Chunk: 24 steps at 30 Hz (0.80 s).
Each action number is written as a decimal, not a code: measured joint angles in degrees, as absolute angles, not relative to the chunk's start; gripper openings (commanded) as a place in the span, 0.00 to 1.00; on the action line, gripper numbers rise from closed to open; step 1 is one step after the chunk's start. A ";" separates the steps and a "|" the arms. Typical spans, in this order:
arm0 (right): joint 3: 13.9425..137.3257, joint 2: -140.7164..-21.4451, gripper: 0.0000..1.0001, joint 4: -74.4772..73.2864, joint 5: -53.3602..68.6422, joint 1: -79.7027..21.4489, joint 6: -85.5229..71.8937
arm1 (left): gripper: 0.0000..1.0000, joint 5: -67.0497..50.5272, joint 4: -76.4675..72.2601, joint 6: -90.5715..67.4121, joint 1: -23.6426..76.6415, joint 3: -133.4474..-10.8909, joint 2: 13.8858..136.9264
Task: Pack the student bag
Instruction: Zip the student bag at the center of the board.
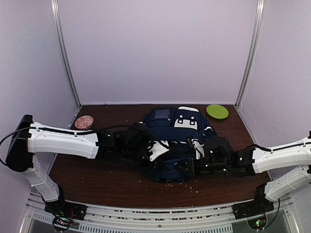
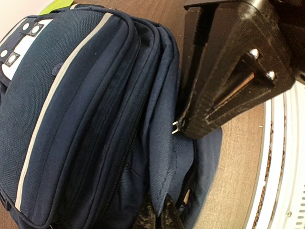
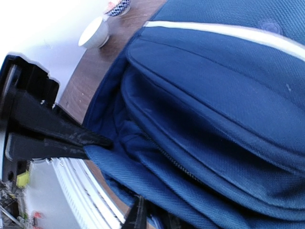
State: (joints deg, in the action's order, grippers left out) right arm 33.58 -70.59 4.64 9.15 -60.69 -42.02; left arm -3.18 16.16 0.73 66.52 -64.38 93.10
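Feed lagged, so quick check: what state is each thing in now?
bag: lying flat, front up, near edge partly open
left gripper: shut on bag fabric
right gripper: shut on bag edge
plate: empty

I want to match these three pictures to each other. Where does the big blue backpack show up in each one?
Top external: the student bag lies mid-table, at the picture's centre.
Left wrist: the bag fills the left and centre, close up.
Right wrist: the bag fills the centre and right.
Shared landmark: the brown table, right of the bag in the left wrist view, upper left in the right wrist view.
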 measured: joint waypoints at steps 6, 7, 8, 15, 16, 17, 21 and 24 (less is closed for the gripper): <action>33.78 -69.47 0.00 3.70 8.38 -60.88 -41.63 | 0.00 -2.20 16.12 0.62 66.54 -64.38 93.10; 33.78 -68.66 0.00 3.03 8.03 -60.97 -41.47 | 0.00 -1.74 15.99 0.54 66.54 -64.38 93.10; 33.78 -67.59 0.00 1.96 7.53 -61.12 -41.30 | 0.00 -1.37 15.75 0.47 66.54 -64.38 93.10; 31.75 -61.34 0.00 -4.67 2.13 -61.30 -40.97 | 0.00 0.47 13.52 -0.60 66.70 -63.83 93.10; 31.00 -60.60 0.00 -5.58 0.95 -61.30 -41.17 | 0.00 0.69 13.52 -0.78 66.74 -63.79 93.10; 30.59 -60.18 0.00 -6.35 0.08 -61.25 -41.45 | 0.00 0.97 13.52 -0.93 66.74 -63.72 93.10; 29.39 -59.33 0.00 -11.35 -4.99 -61.04 -43.83 | 0.00 1.87 13.30 -1.52 66.74 -63.20 93.10; 28.97 -58.67 0.00 -14.17 -8.38 -59.72 -46.13 | 0.00 2.31 13.04 -1.85 66.74 -62.76 93.06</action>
